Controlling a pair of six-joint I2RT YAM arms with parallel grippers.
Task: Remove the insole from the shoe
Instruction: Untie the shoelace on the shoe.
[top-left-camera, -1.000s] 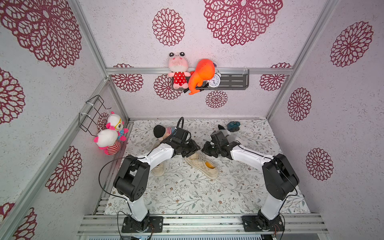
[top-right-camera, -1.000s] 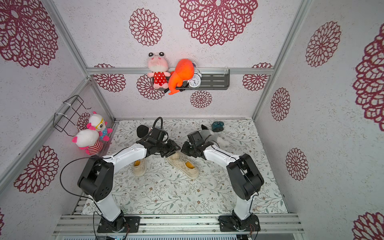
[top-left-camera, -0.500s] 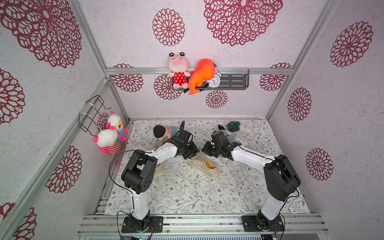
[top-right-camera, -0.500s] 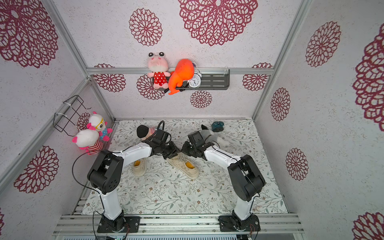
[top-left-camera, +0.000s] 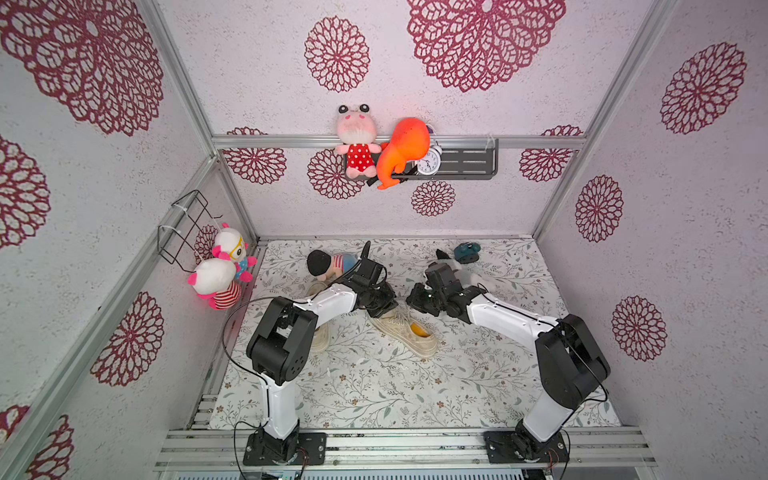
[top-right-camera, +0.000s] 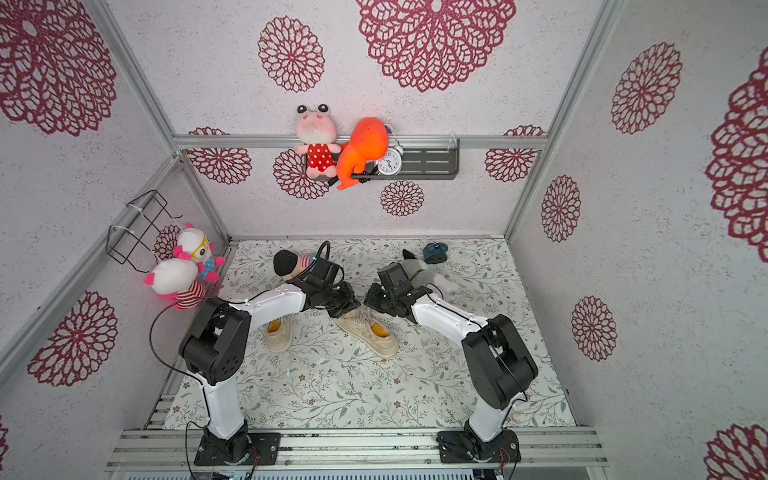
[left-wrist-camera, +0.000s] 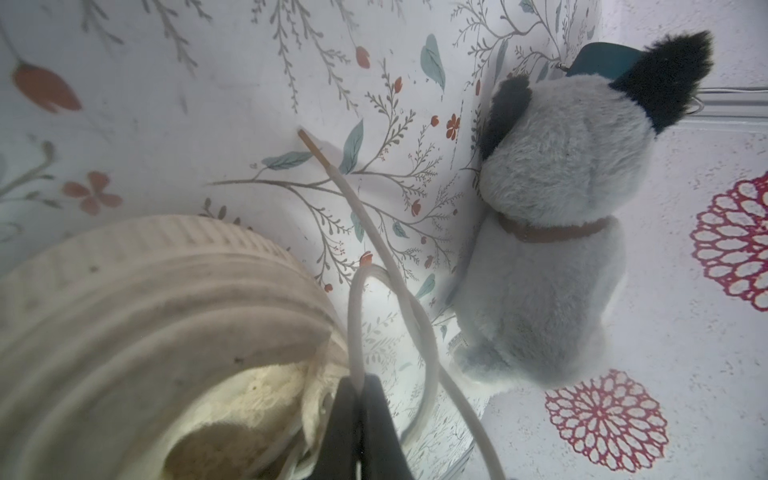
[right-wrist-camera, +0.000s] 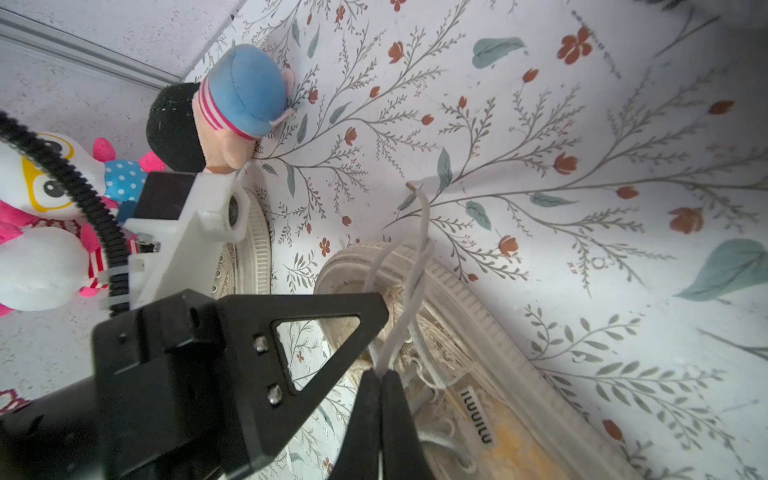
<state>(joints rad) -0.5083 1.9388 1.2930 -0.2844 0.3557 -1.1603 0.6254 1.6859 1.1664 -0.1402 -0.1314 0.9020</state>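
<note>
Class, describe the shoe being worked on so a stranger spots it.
Start at the floral mat's centre. The cream shoe there has its laces pinched by the left gripper and right gripper; the other shoe lies partly under the left arm.

Cream shoe (top-left-camera: 424, 348); orange insole (top-left-camera: 418, 331); white mat (top-left-camera: 374, 395) with floral print.
</note>
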